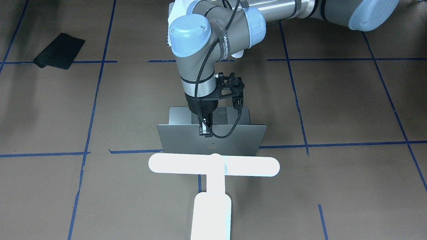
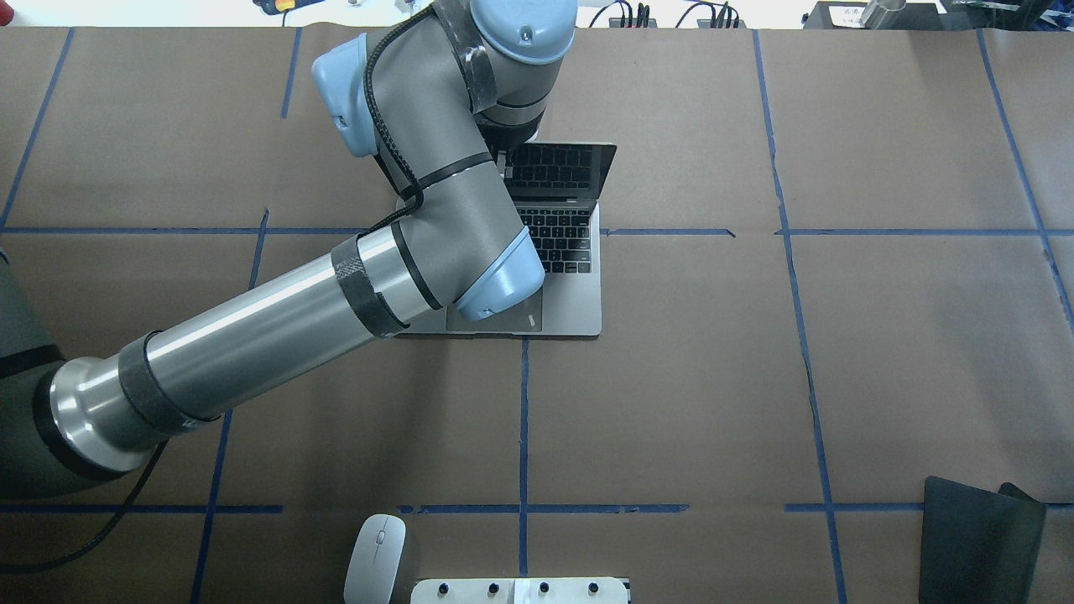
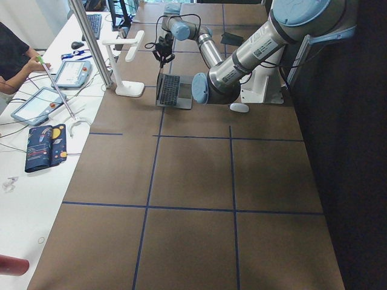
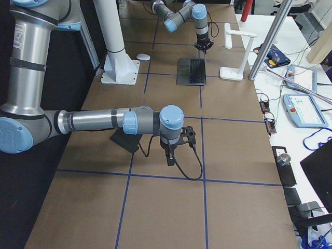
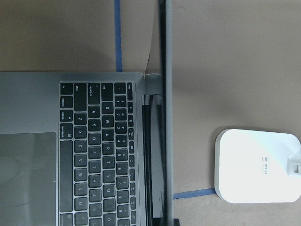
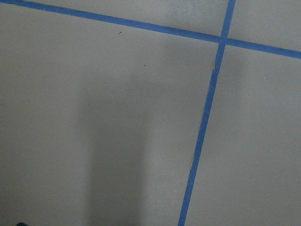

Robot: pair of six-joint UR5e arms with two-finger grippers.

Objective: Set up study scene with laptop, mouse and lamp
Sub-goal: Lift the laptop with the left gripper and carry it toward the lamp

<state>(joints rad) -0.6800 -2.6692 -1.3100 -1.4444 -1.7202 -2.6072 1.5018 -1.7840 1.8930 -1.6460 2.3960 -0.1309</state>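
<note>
Closest to the front camera stands the lamp (image 1: 213, 165). It is white and shaped like a T, and its base sits on the brown table (image 1: 333, 200). Just behind it is the laptop (image 1: 233, 140). It is open, with the lid about straight up and its back to the lamp. Right above the lid, the left gripper (image 1: 205, 131) pinches the lid's top edge. The mouse (image 2: 375, 558) lies well apart from the laptop, near the robot's base plate (image 2: 520, 591). Far off, the right gripper (image 4: 169, 160) hangs high over the table beside a black pad (image 1: 60, 50). That gripper is open.
</note>
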